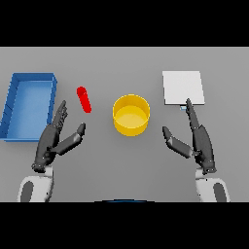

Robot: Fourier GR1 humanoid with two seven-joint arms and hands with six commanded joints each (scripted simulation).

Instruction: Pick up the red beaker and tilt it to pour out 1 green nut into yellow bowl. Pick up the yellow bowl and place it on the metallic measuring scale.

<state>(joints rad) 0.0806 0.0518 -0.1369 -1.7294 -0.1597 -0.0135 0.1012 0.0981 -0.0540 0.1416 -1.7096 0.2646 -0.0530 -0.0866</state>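
Grey table (121, 165) held beaker (84, 99) standing left of bowl (131, 115), scale (182, 87) behind right. I judged beaker light, rigid, slick; grasp mid-body. Left hand (52, 141) and right hand (197, 141) were spread, empty.

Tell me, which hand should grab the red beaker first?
Probably the left hand. The small red beaker stands on the grey table just beyond its open fingers, left of the round yellow bowl. The right hand sits across the bowl, near the flat metallic scale.

Blue tray (14, 105) at the left side of the grey table (121, 165).
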